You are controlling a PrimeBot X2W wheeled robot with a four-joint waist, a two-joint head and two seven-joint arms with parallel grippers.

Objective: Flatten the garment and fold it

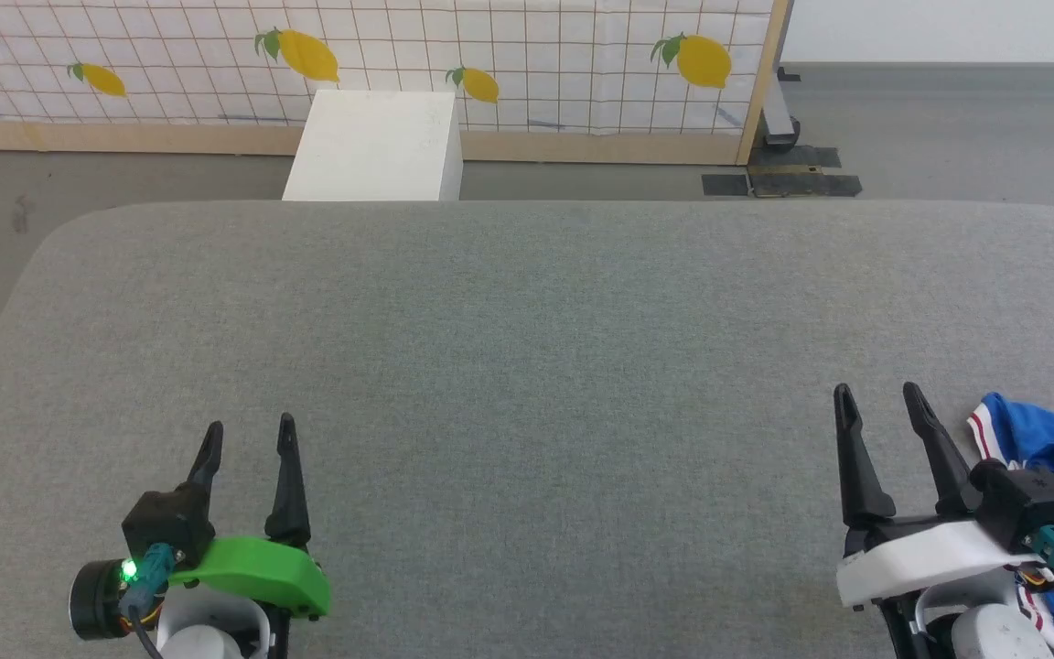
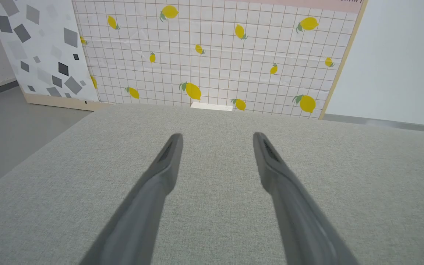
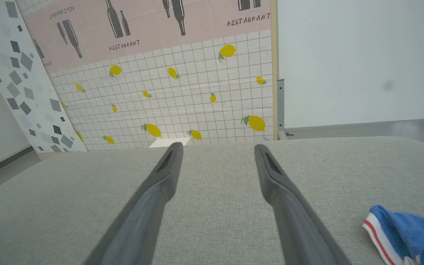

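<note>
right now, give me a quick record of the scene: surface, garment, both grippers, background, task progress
surface: grey fabric-covered table
garment: blue with red-and-white striped trim, crumpled at the table's near right, partly out of frame
left gripper: open, empty, over bare table at near left
right gripper: open, empty, fingers just left of the garment and clear of it
background: white box past the far edge, lemon-print panel behind it
task progress: garment not yet flattened or folded

Left tool (image 1: pixel 250 423): two long dark fingers, green at my wrist, low on my left. Fingers spread wide, pointing forward, holding nothing. Right tool (image 1: pixel 876 388): same dark fingers, white at my wrist, low right, likewise spread and empty.
</note>
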